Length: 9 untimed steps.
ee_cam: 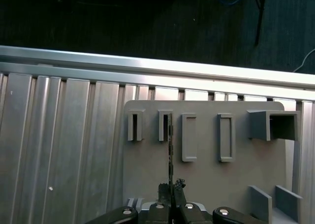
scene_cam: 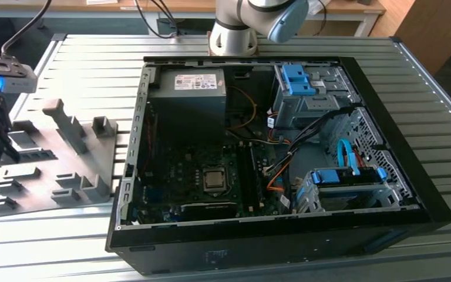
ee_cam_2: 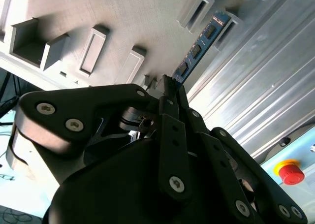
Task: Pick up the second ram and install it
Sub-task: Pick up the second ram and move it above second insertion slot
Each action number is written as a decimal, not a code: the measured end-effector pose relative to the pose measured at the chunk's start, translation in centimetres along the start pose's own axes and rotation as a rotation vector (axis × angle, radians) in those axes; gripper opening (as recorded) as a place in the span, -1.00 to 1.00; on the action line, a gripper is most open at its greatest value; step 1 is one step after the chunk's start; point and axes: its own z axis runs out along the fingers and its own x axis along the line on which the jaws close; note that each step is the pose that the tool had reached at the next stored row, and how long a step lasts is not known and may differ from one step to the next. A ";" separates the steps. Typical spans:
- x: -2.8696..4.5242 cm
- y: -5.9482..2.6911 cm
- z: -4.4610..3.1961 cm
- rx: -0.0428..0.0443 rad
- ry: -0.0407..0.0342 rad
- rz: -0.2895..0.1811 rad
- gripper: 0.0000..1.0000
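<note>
1. The gripper [ee_cam_2: 170, 83] hangs over the grey tray [scene_cam: 61, 155], which lies on the slatted metal tabletop [scene_cam: 84, 64] at the exterior view's left.
2. The fingers [ee_cam_2: 167, 103] are closed on the near end of the ram [ee_cam_2: 199, 47], one on each flat face.
3. In the second wrist view the ram is a thin blue-green board with a row of black chips, reaching away from the fingertips towards the tray.
4. In the first wrist view the ram appears edge-on as a narrow dark line. Its far end lies at the edge of a narrow slot in the tray's row of slots.
5. I cannot tell whether that end sits in the slot or is clear of it.
6. The open case [scene_cam: 234, 249] lies on its side on the tabletop, just beside the tray and towards the exterior view's right.
7. Its motherboard [scene_cam: 202, 170] faces up, well apart from the ram.
8. The arm [scene_cam: 237, 26] stands at the far side of the case.
9. A red button [ee_cam_2: 290, 172] shows past the tabletop's edge in the second wrist view.
</note>
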 end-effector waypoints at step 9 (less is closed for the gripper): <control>-0.01 0.05 -1.16 0.0000 -0.0001 0.000 -0.73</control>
